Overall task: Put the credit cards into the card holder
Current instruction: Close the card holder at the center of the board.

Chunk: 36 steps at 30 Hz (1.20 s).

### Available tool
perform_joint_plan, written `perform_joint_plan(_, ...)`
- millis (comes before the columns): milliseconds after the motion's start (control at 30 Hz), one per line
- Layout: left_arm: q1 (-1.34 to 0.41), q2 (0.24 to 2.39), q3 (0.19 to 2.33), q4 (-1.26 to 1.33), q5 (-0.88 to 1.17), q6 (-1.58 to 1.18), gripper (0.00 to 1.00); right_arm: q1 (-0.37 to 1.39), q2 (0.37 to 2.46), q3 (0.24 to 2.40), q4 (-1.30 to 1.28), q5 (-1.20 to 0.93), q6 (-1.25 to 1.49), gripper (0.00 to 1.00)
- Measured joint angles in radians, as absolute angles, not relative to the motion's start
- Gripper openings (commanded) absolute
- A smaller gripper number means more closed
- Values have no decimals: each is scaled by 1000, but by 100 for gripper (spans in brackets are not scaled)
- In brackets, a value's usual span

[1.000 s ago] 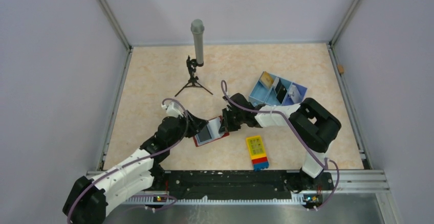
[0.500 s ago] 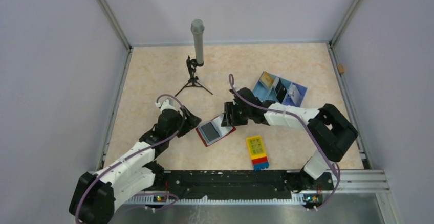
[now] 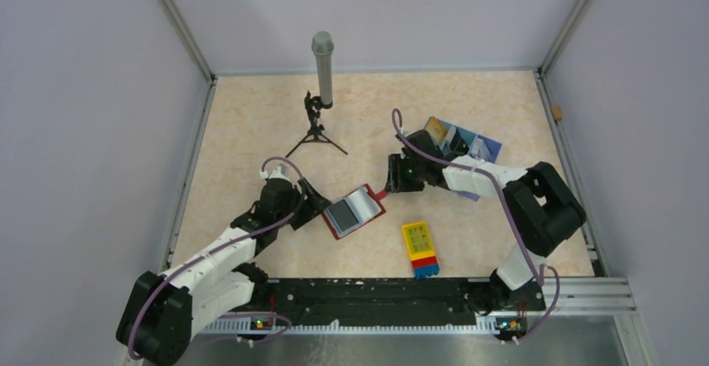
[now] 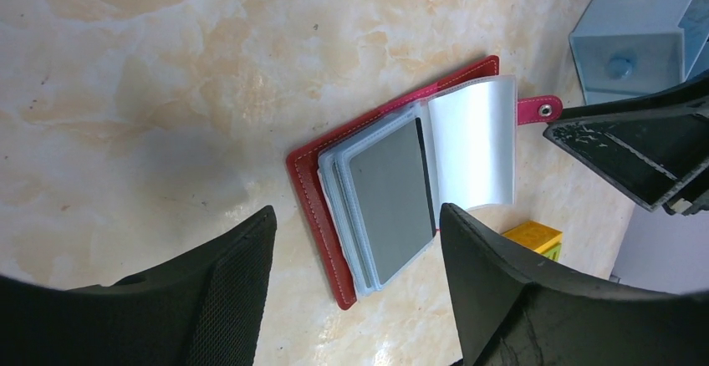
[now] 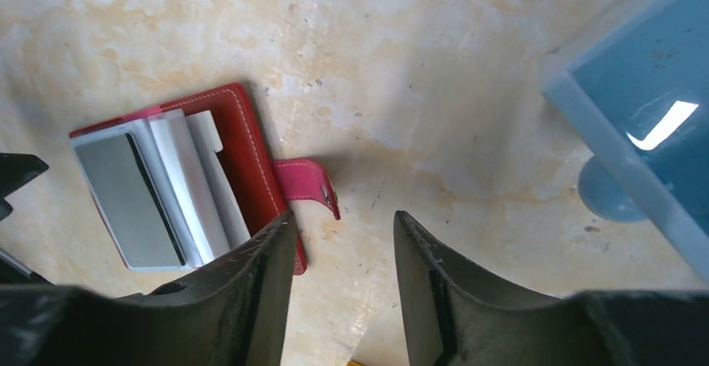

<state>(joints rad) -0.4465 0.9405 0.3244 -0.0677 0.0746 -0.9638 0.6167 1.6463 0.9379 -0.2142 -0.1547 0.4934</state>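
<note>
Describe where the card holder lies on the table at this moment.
In the top view the card holder lies open on the table, between the left gripper and the right gripper, with the yellow block at its near right.

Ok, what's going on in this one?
Two robot arms are working on a red card holder lying open on the table. Neither grips it: the left hand is open at its left side, and the right hand is open just past the closure tab. One credit card is already in the holder; the others I can see lie in the light-blue tray behind the right arm, so loading isn't finished.
</note>
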Motion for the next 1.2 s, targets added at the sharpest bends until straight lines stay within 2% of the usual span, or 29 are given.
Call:
perform_joint_plan(67,-445,951,324,-68,82,-963,72,617,1674,944,-210,-164,486,39)
perform_joint_plan(233,-437,960,324,-67,94,-962,71,617,1707,947,-200,-190,463,21)
perform_joint_plan(367,-430,960,324,-68,97,-955,71,617,1707,952,-165,-203,434,20)
perform_joint_plan(500,-422,968,324,-66,109,-945,71,617,1713,980,-168,-206,396,1)
perform_joint_plan(533,-420,970,324,-65,113,-943,71,617,1716,991,-169,-207,388,0)
perform_joint_plan(900,-413,1010,323,-35,144,-925,71,633,1669,1023,-233,-253,373,0)
perform_joint_plan(1200,-407,1111,323,70,200,-923,65,833,1578,1049,-258,-234,454,0)
